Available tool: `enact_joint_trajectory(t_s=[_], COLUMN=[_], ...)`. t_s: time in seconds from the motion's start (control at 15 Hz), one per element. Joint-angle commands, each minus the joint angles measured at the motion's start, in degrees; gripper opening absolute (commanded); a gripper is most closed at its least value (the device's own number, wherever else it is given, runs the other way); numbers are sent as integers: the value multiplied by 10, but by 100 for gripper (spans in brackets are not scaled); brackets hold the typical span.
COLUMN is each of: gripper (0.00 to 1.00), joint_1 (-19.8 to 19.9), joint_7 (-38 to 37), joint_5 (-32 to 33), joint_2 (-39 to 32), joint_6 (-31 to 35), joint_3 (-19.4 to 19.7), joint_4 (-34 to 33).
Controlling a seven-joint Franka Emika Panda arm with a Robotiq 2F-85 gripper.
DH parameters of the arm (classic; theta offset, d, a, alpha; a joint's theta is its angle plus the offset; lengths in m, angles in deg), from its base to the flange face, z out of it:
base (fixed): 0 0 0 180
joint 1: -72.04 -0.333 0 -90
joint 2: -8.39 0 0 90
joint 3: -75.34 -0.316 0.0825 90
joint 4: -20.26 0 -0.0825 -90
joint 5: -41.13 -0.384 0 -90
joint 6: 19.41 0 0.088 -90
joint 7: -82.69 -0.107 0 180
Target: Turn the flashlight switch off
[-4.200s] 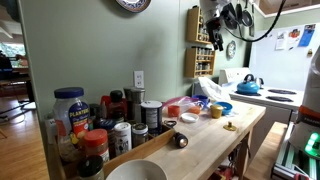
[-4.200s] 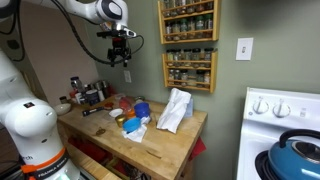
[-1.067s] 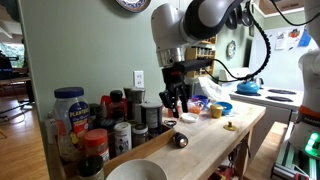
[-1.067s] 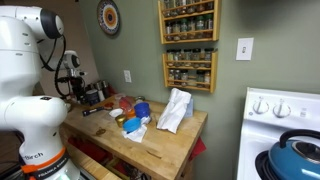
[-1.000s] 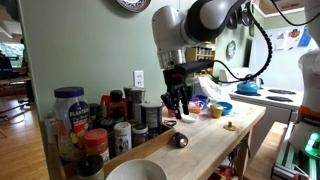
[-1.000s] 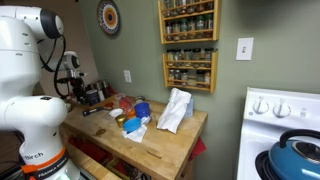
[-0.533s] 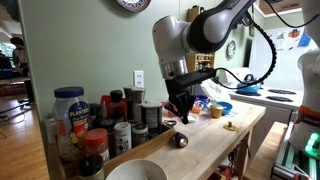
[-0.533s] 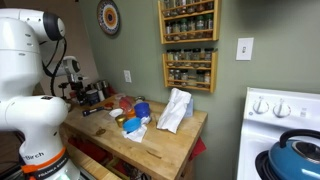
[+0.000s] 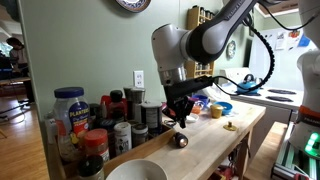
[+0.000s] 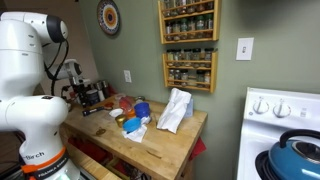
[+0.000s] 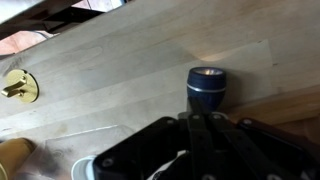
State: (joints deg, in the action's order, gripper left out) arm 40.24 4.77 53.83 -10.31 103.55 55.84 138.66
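Note:
The flashlight (image 9: 181, 140) lies on the wooden counter (image 9: 215, 145), a short dark cylinder. In the wrist view the flashlight (image 11: 208, 88) shows a wide round head with a faintly glowing lens face. My gripper (image 9: 181, 122) hangs just above it, with the fingers pressed together and nothing between them. In the wrist view the gripper (image 11: 207, 119) has its tips right at the flashlight's rear end; whether they touch it I cannot tell. In an exterior view the arm (image 10: 70, 85) reaches down at the counter's left end, and the flashlight is discernible there.
Spice jars and bottles (image 9: 95, 125) crowd the counter's wall side, and a white bowl (image 9: 135, 172) sits at the near end. A yellow cup (image 9: 216, 111), a blue bowl (image 9: 223, 105) and a small yellow object (image 9: 229, 126) lie further along. A stove with a blue kettle (image 9: 248, 85) stands beyond.
The gripper has come down towards the flashlight and its jaws have gone from open to shut. The flashlight has stayed in place.

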Motion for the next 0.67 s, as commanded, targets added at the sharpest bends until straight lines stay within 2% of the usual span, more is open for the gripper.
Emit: enact_joint_trajectory(t_s=[0.0, 0.6], gripper=[0, 0], joint_1=[-20, -31], joint_7=[-51, -120], joint_5=[36, 58], joint_2=[-16, -29], joint_6=[20, 67], joint_3=[21, 43], joint_4=[-2, 3])
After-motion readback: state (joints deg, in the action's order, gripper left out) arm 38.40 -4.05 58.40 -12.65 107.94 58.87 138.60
